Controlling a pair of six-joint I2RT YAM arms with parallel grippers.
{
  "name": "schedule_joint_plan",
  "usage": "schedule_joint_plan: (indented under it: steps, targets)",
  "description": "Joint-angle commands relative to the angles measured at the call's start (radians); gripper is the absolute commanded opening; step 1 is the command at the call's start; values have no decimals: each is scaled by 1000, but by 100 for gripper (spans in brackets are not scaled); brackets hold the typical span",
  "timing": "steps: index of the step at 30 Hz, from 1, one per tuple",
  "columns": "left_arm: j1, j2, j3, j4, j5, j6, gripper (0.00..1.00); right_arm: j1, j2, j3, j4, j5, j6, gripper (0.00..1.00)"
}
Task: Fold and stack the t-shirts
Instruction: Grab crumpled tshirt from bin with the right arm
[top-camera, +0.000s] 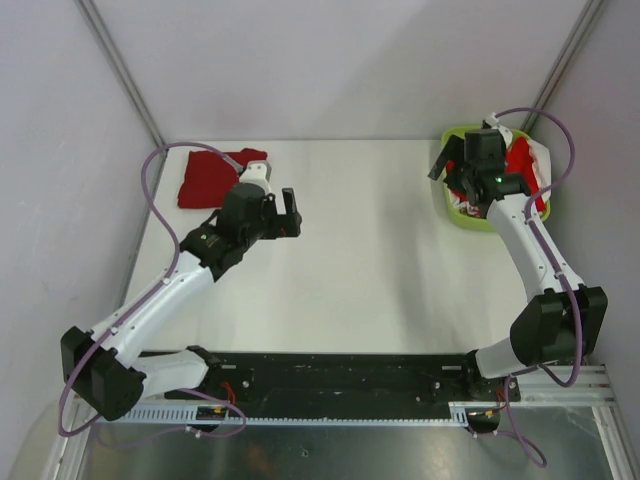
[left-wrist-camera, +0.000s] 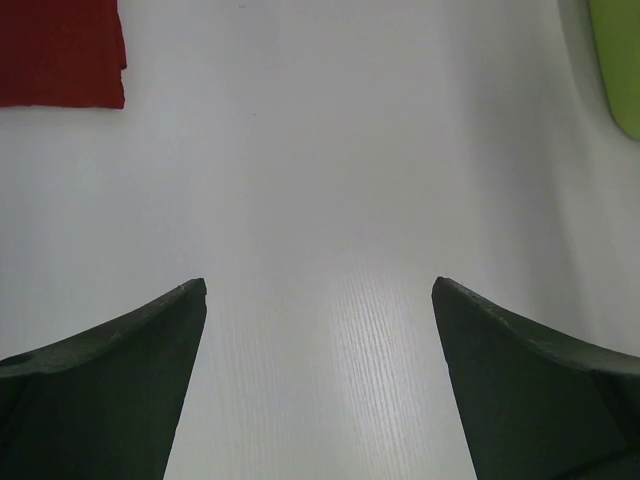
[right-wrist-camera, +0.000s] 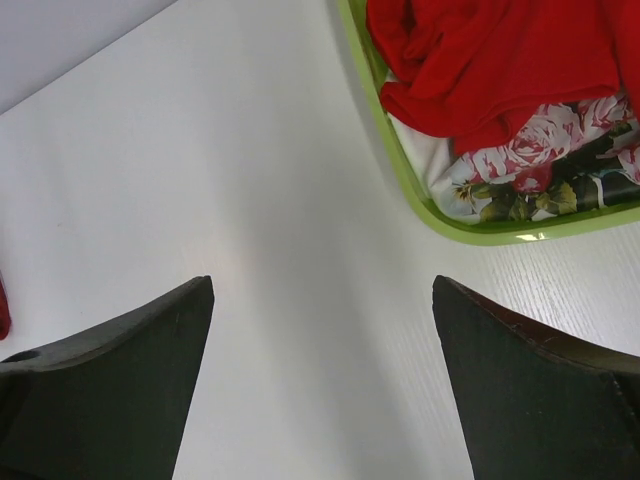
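The light is bright and even all over. The white table has a soft shiny patch just in front of the left gripper. Its fingers look dark and a little fuzzy up close. Shadows are very faint. The red t-shirt beyond the right gripper looks sharp.
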Motion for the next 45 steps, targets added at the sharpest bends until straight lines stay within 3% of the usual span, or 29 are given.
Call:
schedule_joint_plan:
  steps: [1, 9, 19, 32, 45]
  targets:
    - [8, -18, 44, 19, 20, 31, 99, -20, -27, -4, 28, 3, 17, 96]
    - [8, -57, 47, 17, 34, 91, 100, -142, 46, -3, 171, -1, 12, 95]
    - [8, -68, 15, 15, 58, 119, 100, -326, 249, 35, 351, -19, 51, 93]
    - [15, -63, -6, 11, 83, 125, 99, -300, 523, 347, 326, 138, -104, 91]
    - [30, -29, -7, 13, 106, 128, 99, -295, 891, 752, 256, 151, -190, 91]
